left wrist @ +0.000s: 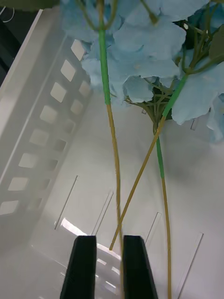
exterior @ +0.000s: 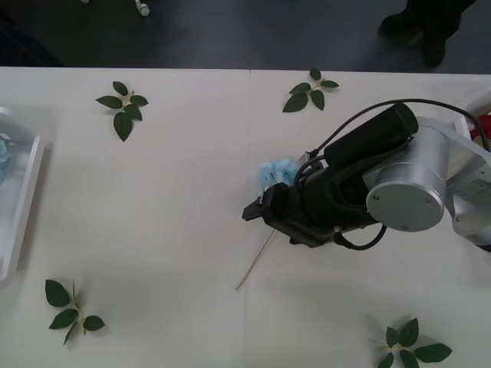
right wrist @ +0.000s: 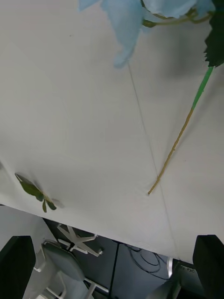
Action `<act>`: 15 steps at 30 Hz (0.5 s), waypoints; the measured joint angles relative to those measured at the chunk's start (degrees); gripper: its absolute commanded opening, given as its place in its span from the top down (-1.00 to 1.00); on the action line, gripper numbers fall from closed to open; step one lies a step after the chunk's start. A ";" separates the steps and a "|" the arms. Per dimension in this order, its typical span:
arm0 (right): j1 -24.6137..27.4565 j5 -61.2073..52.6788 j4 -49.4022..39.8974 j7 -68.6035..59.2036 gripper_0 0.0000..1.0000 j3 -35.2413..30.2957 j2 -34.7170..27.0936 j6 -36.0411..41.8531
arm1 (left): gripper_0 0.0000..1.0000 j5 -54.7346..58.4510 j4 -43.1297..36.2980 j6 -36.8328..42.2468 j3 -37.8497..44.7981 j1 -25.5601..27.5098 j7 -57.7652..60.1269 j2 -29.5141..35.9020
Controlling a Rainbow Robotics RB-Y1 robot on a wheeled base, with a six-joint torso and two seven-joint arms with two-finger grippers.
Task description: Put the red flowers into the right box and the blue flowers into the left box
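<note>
Right gripper (exterior: 257,208) over a blue flower (exterior: 278,172)
Its black fingers (right wrist: 17,261) are spread wide, empty; left gripper (left wrist: 102,266) sits nearly closed inside the left box (left wrist: 42,107).

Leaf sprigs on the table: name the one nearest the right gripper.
The far sprig just beyond the right arm. The right gripper hovers by the blue flower; the other sprigs lie at the table's corners.

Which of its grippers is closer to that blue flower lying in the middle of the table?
Right. The right gripper hovers over the blue flower; the left gripper is inside the left box.
</note>
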 measured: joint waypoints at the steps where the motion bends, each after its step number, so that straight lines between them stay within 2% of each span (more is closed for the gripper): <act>1: 0.02 0.82 0.31 0.00 -1.00 0.56 0.02 -0.39 | -0.40 0.00 0.00 0.00 0.00 0.00 0.01 0.00; 4: 0.47 3.85 1.70 -0.64 -1.00 1.42 0.80 -1.82 | -0.96 0.06 0.00 0.00 0.00 0.00 0.02 0.00; 11: 2.10 9.87 5.89 -4.74 -1.00 1.83 4.90 -1.95 | -1.00 1.97 -0.48 0.00 0.00 0.02 0.09 0.00; 15: 2.09 12.81 7.12 -7.32 -1.00 3.68 5.57 -1.95 | -1.00 5.29 -3.53 0.00 0.00 1.01 1.13 0.00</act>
